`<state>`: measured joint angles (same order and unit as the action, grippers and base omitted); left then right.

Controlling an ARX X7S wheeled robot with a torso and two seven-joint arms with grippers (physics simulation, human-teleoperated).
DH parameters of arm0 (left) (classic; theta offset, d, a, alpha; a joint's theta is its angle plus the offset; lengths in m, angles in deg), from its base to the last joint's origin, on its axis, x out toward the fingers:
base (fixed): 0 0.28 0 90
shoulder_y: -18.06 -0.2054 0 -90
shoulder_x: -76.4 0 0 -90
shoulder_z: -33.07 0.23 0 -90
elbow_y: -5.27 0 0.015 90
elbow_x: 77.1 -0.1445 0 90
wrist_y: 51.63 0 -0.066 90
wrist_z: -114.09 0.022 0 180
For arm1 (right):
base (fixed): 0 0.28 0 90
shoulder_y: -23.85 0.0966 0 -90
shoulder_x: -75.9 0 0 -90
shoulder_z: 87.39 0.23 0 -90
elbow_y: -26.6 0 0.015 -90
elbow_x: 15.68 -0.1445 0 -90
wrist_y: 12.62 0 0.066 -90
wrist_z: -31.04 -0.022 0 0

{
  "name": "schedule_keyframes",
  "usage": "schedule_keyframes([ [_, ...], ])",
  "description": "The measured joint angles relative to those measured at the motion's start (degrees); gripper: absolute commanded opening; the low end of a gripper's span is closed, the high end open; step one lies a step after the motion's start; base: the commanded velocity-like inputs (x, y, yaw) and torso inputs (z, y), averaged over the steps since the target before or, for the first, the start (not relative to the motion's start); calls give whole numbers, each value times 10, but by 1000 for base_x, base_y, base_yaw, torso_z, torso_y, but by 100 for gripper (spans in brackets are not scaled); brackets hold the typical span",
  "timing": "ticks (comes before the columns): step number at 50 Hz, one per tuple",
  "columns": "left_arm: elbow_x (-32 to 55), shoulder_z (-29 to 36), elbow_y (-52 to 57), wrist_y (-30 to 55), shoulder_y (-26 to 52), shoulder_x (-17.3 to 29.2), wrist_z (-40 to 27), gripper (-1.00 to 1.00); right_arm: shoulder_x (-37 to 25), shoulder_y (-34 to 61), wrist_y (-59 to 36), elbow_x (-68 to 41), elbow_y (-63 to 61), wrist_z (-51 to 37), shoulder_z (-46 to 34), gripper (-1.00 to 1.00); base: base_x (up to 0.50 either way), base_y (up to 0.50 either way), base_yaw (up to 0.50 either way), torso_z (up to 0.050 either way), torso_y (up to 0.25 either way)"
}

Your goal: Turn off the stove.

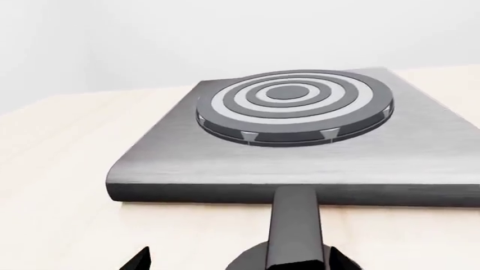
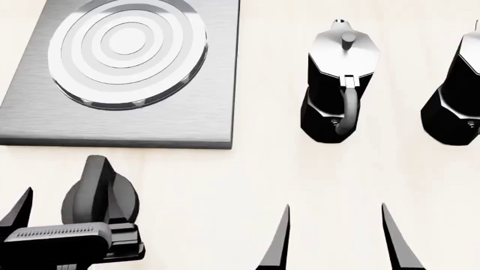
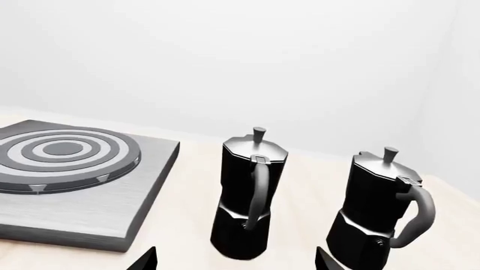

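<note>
The stove is a flat brushed-grey plate with a ringed round burner, at the far left of the pale table. Its black ridged knob sits on the table just in front of the plate. In the left wrist view the knob's ridge stands upright between the tips of my left gripper, closer to one tip. That gripper is open and I see no contact with the knob. One left fingertip shows beside the knob. My right gripper is open and holds nothing.
Two black-and-silver moka pots stand to the right of the stove, beyond my right gripper. In the right wrist view the nearer pot is straight ahead and the other pot beside it. A white wall lies behind.
</note>
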<state>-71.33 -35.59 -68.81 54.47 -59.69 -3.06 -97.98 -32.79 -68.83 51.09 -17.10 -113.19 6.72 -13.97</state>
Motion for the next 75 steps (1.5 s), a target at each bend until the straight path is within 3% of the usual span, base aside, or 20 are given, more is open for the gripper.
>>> schedule_keyframes([
  [75, 35, 0, 14, 6, -11, 22, 0, 100, -12, 5, 3, -11, 3, -14, -9, 100, 0, 0, 0, 0, -1],
])
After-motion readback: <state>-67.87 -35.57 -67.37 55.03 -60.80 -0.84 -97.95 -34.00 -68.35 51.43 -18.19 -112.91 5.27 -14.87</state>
